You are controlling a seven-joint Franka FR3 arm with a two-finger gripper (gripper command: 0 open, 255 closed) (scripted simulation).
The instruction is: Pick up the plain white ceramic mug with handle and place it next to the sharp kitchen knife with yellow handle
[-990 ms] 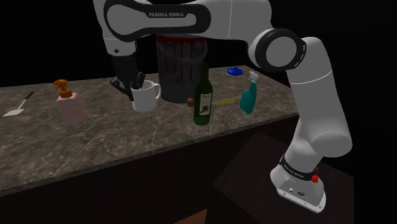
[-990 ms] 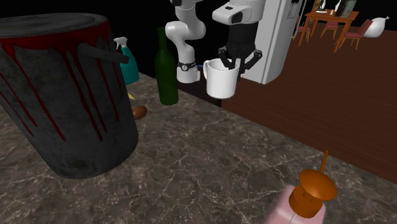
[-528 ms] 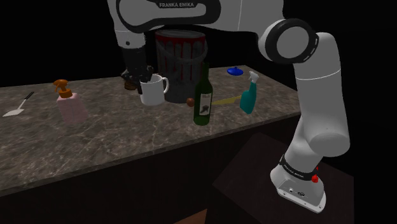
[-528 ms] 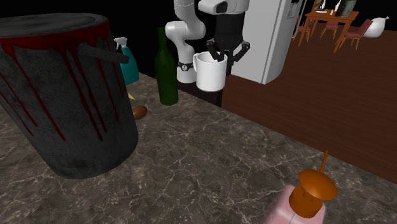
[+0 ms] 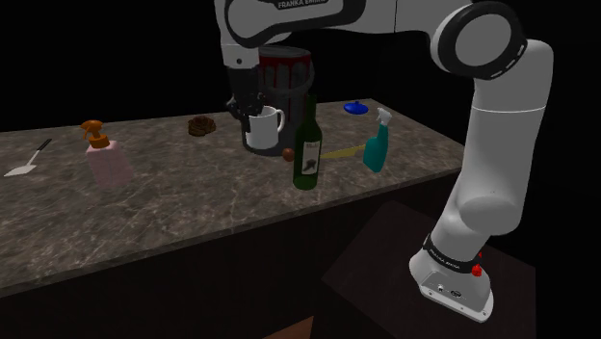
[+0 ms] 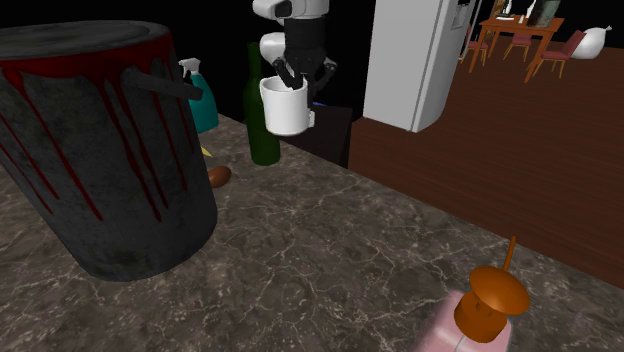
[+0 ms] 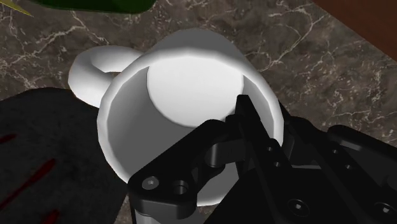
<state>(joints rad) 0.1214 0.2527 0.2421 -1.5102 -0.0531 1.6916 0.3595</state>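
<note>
White mug (image 5: 264, 129), green bottle (image 5: 307, 146), dark veined counter (image 5: 193, 200)

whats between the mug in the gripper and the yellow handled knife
In the shoulder view, the green bottle stands between the white mug and the knife, with a small brown thing by its base.

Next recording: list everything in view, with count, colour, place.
bin: one, dark, red-streaked, back of counter
bottle: one, green, before the bin
mug: one, white, lifted near bottle
spray bottle: one, teal, shoulder view's right
knife: one, yellowish, between those bottles
soap dispenser: one, pink, shoulder view's left
spatula: one, pale, shoulder view's far left
brown ring: one, between dispenser and mug
brown ball: one, by bottle
blue thing: one, far corner
fridge: one, white, beyond counter
gripper: one, black, clasping mug's rim
arm: one, white
</note>
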